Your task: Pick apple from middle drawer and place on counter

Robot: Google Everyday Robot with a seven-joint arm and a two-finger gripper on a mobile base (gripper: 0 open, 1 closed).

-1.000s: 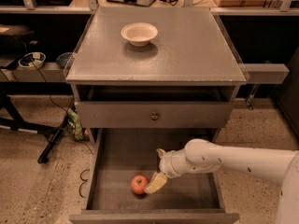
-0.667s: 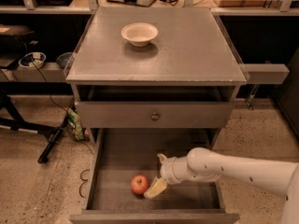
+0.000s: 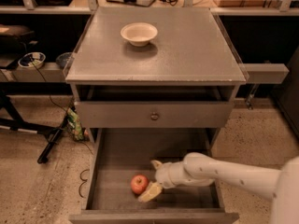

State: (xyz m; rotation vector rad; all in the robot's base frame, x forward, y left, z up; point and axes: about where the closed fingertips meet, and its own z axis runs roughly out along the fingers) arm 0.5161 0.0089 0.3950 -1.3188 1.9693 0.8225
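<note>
**Gripper lining up on the apple in the open middle drawer, nothing held**

The apple point(image 3: 138, 184) is sitting on the bare floor of the middle drawer point(image 3: 114, 155), left of centre, near the front wall and clear of both sides. Just to its right, the gripper point(image 3: 153, 178) is hanging low with its jaws released and spread wide. One fingertip point(image 3: 150, 192) is nearly touching the fruit, though I cannot tell whether they meet. A lone finger could nudge the round apple into a roll, so both fingers should probably straddle its widest part before closing. The arm point(image 3: 224, 171) is spanning the drawer's right half. The lift probably needs to clear the closed drawer front point(image 3: 196, 114) above before crossing to the counter point(image 3: 196, 45), where a bowl point(image 3: 138, 33) is occupying the rear left.
</note>
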